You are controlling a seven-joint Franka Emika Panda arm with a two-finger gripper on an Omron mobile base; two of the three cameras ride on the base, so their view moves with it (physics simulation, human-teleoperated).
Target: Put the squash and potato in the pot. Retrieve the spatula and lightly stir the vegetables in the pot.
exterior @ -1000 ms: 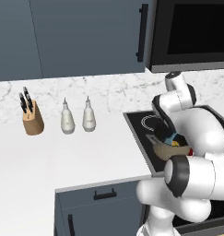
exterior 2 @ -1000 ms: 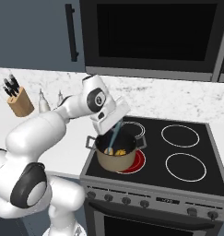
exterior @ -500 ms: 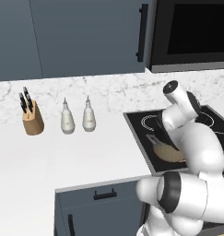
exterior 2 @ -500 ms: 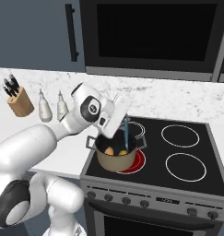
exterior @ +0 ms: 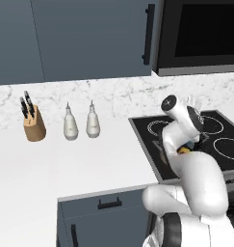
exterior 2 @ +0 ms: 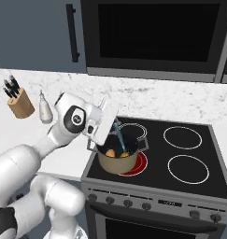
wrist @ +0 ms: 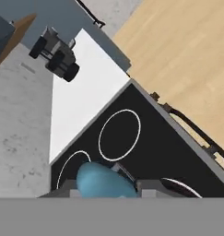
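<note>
The beige pot [exterior 2: 116,163] with its black rim stands on the stove's front left burner, which glows red under it. Inside lie the orange-tan potato [exterior 2: 110,152] on the left and the yellow squash [exterior 2: 125,154] on the right. My gripper [exterior 2: 113,122] hovers over the pot's back left rim, shut on the handle of the light blue spatula [exterior 2: 118,134], which slants down into the pot to the yellow squash. The hand view has the spatula's rounded blue end [wrist: 104,181] pinched in my gripper [wrist: 106,185]. My arm hides most of the pot in the left base view.
The black stove top [exterior 2: 189,154] has three free burners to the right of and behind the pot. On the white counter to the left stand a knife block [exterior: 33,126] and two white bottles [exterior: 70,128]. A dark microwave [exterior 2: 157,37] hangs above the stove.
My hand has twisted and shifted over the pot, and the spatula has swung from slanted to upright and back to slanted inside it. The vegetables have shifted slightly.
</note>
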